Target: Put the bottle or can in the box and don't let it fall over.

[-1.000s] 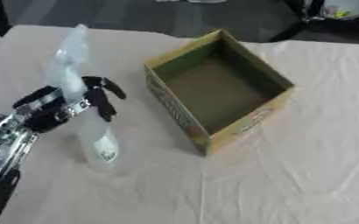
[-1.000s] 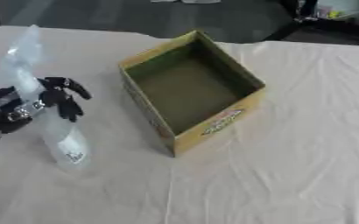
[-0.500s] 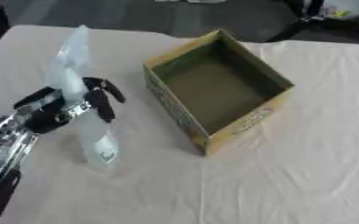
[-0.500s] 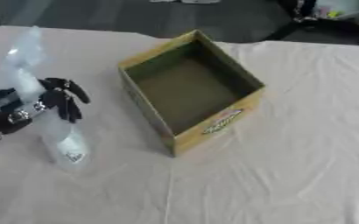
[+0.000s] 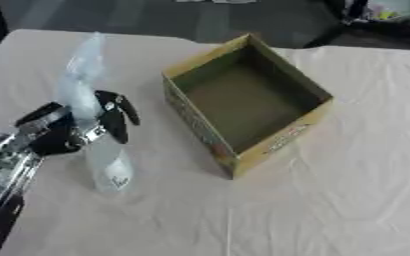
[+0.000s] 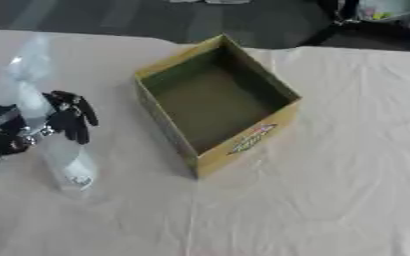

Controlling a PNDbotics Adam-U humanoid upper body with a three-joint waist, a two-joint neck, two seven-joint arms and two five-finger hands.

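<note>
I see a box [image 5: 248,102] on the table [image 5: 348,200], near the middle and a bit toward the far edge. It is open on top. Its walls are yellow on the outside and dull green inside. Nothing is in it; I can see its bare floor. The box sits turned, with one corner pointing at me. There is a red and yellow label on the side wall that faces the near right, but I cannot read the words.

The bottle [image 5: 95,115] stands near the left edge of the table, well apart from the box. It is clear plastic and tall, and it leans a little toward the far edge. There is a small dark mark low on its side, too small for me to read.

My left hand [image 5: 73,127] comes in from the near left corner. Its black fingers [image 5: 117,112] curl round the upper part of the bottle and hold it. The bottom of the bottle looks like it is on the table or just above it; I cannot tell which.

I do not see my right hand.
</note>
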